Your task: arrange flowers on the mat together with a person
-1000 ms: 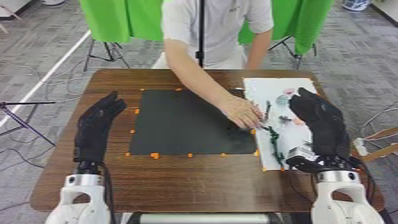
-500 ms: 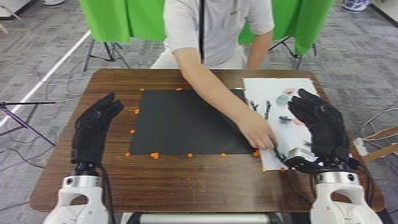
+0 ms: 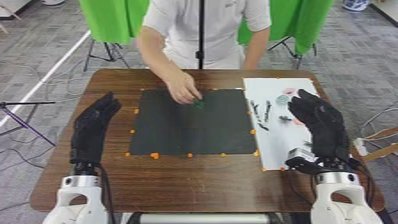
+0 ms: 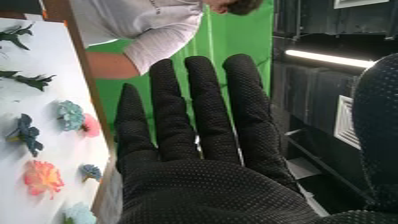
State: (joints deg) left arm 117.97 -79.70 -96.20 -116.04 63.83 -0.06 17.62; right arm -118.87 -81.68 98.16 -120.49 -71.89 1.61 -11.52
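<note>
A green sprig [image 3: 200, 104] is at a person's hand [image 3: 182, 88] on the black mat's [image 3: 191, 132] far part. Beside the mat, flowers [image 4: 44, 178] lie on white paper [image 3: 274, 142]. Over the bench [image 3: 98, 192], left robot hand [image 3: 91, 131] and right robot hand [image 3: 322, 122] are released, fingers extended.

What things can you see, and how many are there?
table: one, brown, in the middle
mat: one, black, on the table
sheet: one, white, right of the mat
flowers: six, pink, coral, blue and teal, on the sheet
leafy stems: three, dark green, on the sheet
green piece: one, green, at the person's fingers
cloth: two panels, green, behind
person's hand: one, bare, over the mat
left hand: one, black, left
right hand: one, black, right
</note>
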